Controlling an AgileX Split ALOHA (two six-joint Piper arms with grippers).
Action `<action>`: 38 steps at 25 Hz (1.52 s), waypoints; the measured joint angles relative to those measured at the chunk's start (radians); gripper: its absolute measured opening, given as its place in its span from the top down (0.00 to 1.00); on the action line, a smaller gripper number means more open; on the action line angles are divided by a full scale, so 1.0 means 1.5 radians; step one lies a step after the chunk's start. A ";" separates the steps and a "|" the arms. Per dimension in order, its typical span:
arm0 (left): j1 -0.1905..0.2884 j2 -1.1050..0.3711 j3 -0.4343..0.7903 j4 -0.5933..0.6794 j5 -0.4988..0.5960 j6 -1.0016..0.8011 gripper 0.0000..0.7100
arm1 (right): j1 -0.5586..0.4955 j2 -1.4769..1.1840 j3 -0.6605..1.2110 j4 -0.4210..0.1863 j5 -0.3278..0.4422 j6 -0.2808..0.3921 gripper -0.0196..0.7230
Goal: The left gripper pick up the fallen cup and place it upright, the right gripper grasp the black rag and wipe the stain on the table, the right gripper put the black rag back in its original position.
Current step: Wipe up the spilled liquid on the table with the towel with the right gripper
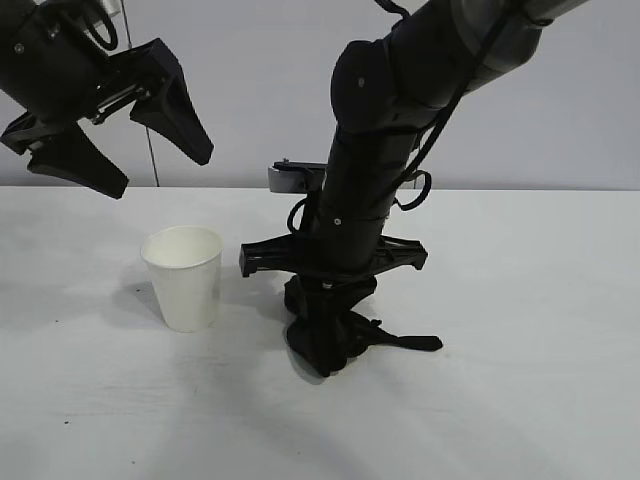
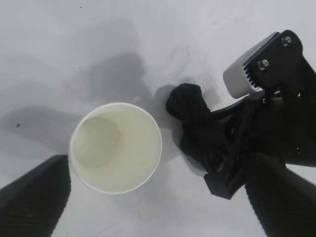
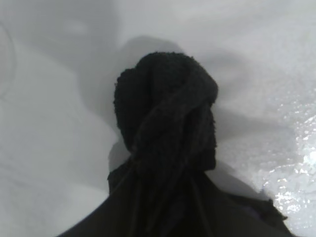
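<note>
The white paper cup stands upright on the white table, left of centre; the left wrist view looks down into its empty mouth. My left gripper is open and empty, raised above and left of the cup. My right gripper points straight down at the table centre, shut on the black rag, which is pressed against the tabletop. The rag fills the right wrist view as a bunched black wad and shows beside the cup in the left wrist view. The stain is hidden.
A wet sheen lies on the table beside the rag in the right wrist view. The right arm's wide crossbar hangs close to the cup's right side. A plain grey wall stands behind the table.
</note>
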 joint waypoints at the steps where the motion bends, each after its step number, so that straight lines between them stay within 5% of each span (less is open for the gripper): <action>1: 0.000 0.000 0.000 0.000 0.003 0.000 0.02 | -0.003 0.000 0.000 -0.006 -0.002 0.005 0.79; 9: 0.000 0.000 0.000 0.001 0.008 0.000 0.02 | -0.099 0.000 -0.002 -0.043 -0.002 0.016 0.79; 16: 0.000 0.000 0.000 0.001 0.008 0.000 0.02 | -0.174 -0.007 0.008 -0.045 0.016 -0.021 0.79; 27: 0.000 0.000 0.000 0.001 0.008 0.000 0.02 | -0.153 -0.124 0.221 0.006 -0.068 -0.044 0.79; 38: 0.000 0.000 0.000 0.001 0.008 0.000 0.02 | -0.137 -0.129 0.217 0.042 -0.122 -0.038 0.79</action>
